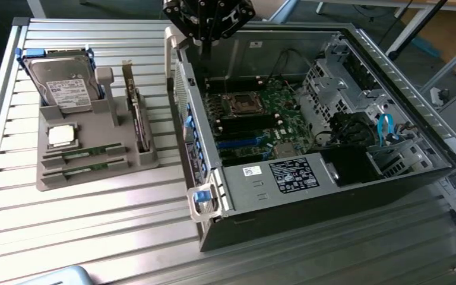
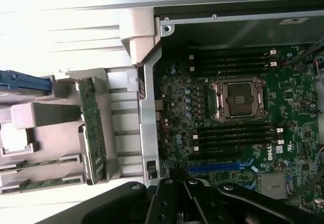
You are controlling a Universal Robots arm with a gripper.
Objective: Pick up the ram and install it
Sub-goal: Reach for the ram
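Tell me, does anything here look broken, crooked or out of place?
Nothing stands out. Both ram sticks lie straight in their slots on the grey tray, and the open computer case looks undamaged.

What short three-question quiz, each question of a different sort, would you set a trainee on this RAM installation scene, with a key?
1. True or false: the gripper holds a RAM stick.
2. Where do the two RAM sticks lie? A: in the grey holder tray beside the computer case. B: seated in slots inside the case. C: stacked on top of the case.
3. Fill in: the processor socket on the motherboard is ____.
Key: 1 false, the gripper is shut and both sticks lie in the tray; 2 A; 3 empty.
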